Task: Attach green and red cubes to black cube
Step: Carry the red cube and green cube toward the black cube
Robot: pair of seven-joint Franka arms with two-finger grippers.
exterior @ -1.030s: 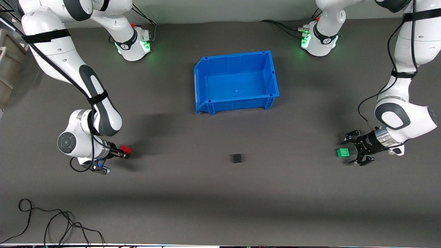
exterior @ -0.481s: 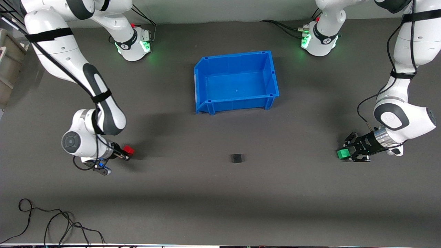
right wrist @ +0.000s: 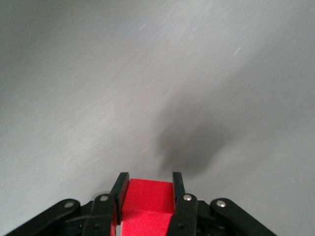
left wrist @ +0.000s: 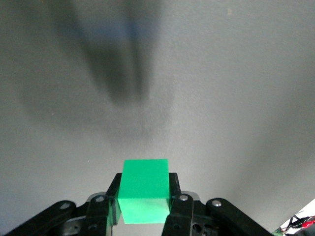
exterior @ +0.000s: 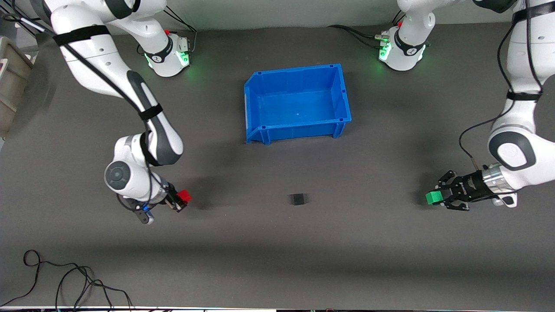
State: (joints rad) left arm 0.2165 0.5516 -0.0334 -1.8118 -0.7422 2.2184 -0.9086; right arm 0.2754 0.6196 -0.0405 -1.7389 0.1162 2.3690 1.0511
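Note:
The small black cube rests alone on the dark table, nearer the front camera than the blue bin. My right gripper is shut on the red cube, over the table toward the right arm's end; the right wrist view shows the red cube clamped between both fingers. Toward the left arm's end, my left gripper is shut on the green cube. In the left wrist view the green cube fills the gap between the fingers.
A blue bin stands in the middle of the table, nothing in it. A black cable lies coiled at the front edge near the right arm's end. Both arm bases stand along the back.
The left gripper closed on the green cube and lifted it slightly. The right arm carried the red cube toward the black cube.

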